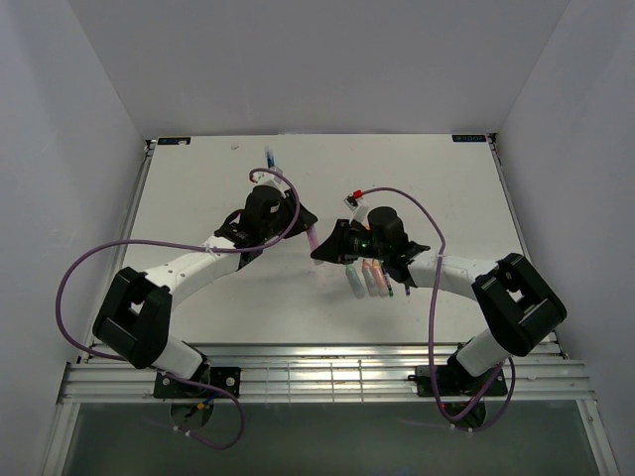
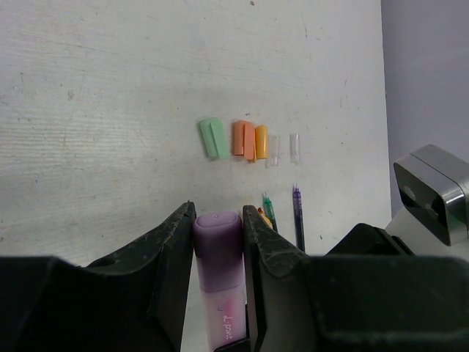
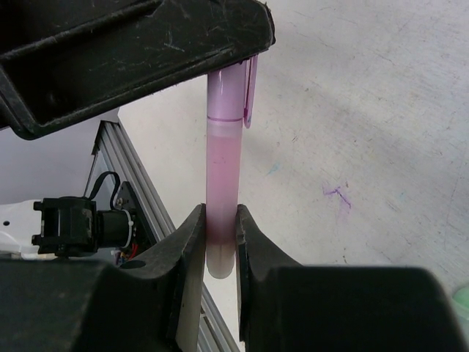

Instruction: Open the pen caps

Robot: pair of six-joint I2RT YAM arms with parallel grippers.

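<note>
White desk (image 1: 198, 188), matte, faintly scuffed; a small purple ink scribble (image 3: 337, 196) on it. Plain pale grey-lavender panels enclose three sides: left wall (image 1: 60, 149), back wall (image 1: 317, 59), right wall (image 1: 585, 149). Slotted aluminium rails (image 1: 317, 377) run along the near edge. Light is even, shadows soft.

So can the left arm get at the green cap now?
Probably not yet: the left gripper is around the purple cap of the pink pen the right gripper holds. Nothing else blocks the green cap.

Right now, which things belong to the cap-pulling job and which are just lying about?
In hand: pink pen; its purple cap; left gripper; right gripper.
Lying about: green cap; two orange caps; two clear caps; two thin pens.
</note>
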